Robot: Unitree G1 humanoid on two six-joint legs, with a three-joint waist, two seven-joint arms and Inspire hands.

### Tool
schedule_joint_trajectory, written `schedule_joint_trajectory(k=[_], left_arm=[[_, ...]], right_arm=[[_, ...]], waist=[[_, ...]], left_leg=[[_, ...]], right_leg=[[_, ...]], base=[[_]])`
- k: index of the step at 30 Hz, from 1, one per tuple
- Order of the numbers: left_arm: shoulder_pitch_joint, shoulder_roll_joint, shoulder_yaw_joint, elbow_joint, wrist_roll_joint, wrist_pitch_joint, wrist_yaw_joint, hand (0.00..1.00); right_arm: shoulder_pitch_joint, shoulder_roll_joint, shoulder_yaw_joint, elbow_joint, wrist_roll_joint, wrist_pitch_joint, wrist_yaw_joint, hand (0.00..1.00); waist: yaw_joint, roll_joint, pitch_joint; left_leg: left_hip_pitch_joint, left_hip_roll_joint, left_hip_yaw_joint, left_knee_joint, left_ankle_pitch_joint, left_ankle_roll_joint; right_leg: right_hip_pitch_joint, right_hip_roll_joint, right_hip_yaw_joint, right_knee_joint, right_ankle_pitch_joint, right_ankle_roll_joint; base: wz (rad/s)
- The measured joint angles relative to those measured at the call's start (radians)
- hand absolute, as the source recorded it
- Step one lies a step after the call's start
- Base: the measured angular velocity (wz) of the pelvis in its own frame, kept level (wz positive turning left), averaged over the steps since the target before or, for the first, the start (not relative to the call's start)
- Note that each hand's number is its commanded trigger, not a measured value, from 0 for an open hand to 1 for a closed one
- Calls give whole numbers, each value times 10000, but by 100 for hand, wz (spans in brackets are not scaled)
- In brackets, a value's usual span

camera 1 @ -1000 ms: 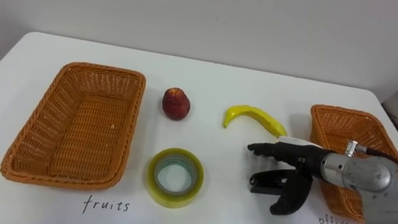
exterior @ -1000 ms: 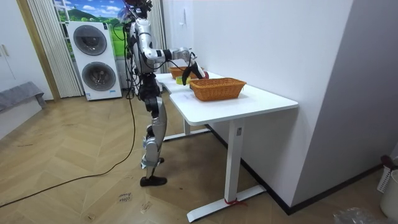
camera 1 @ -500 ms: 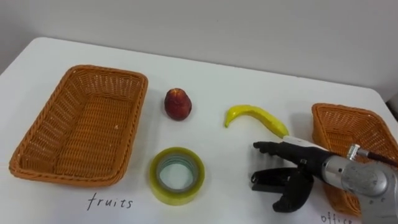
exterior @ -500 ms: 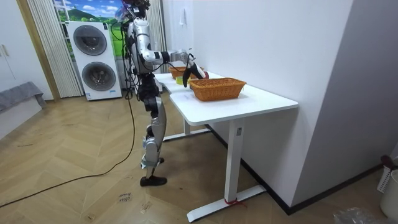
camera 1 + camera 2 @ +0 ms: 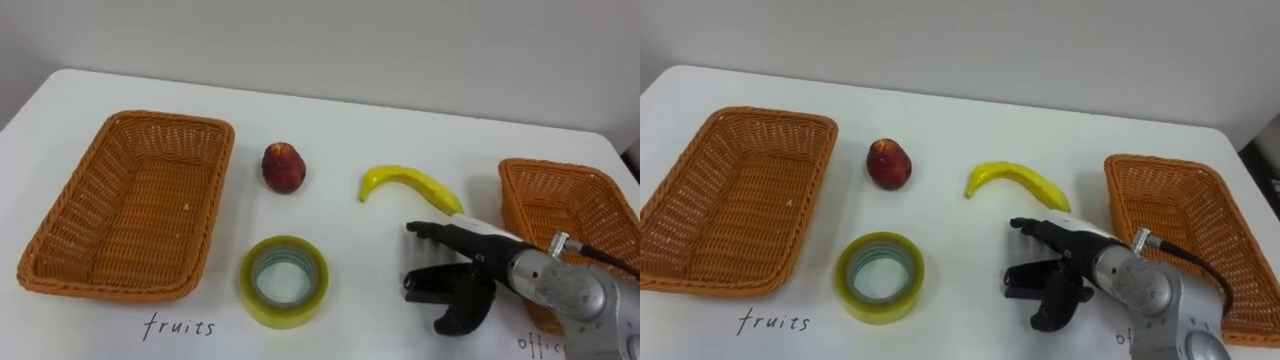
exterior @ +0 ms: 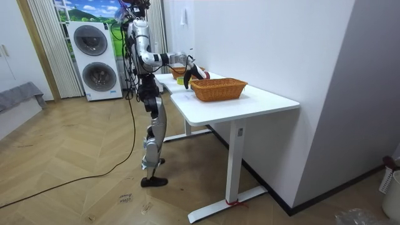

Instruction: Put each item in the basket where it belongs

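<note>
My right hand [image 5: 478, 272], loosely open and empty; banana [image 5: 410, 187] just beyond it, slightly left, long axis lying left-right across my reach.

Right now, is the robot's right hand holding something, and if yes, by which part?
Nothing is held. The right hand is open beside the curved yellow banana, and its fingers hold nothing.

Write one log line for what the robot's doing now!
right hand: open, near banana, holding nothing | apple, tape roll: on table | fruits basket: empty
</note>
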Motion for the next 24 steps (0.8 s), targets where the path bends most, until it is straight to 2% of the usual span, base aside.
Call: schedule_joint_trajectory(k=[9,15,18,24], left_arm=[[3,-8,-22,-1,19,13,8,0],[-8,0,-338,-4,126,36,12,0],[10,-6,-396,-77,126,104,-23,0],[-11,-92,-398,-341,113,185,37,0]], right_arm=[[5,64,21,3,-57,9,-103,0],[145,101,307,-1,-255,10,-306,0],[282,228,416,7,-397,22,-458,0],[323,258,651,168,-475,129,-748,0]], waist=[[-2,-8,-1],[-27,-138,-7],[1,-205,-37],[17,-207,-36]], left_leg=[[-2,-1,0,-19,0,0],[-2,2,-20,-18,0,0],[9,9,-29,-5,0,1],[19,16,-29,18,0,-1]], right_leg=[[-20,-1,5,1,1,-1],[-22,4,-2,1,1,-1],[-37,10,-20,0,2,-2],[-1,18,-5,0,17,-18]], base=[[0],[0],[0],[0]])
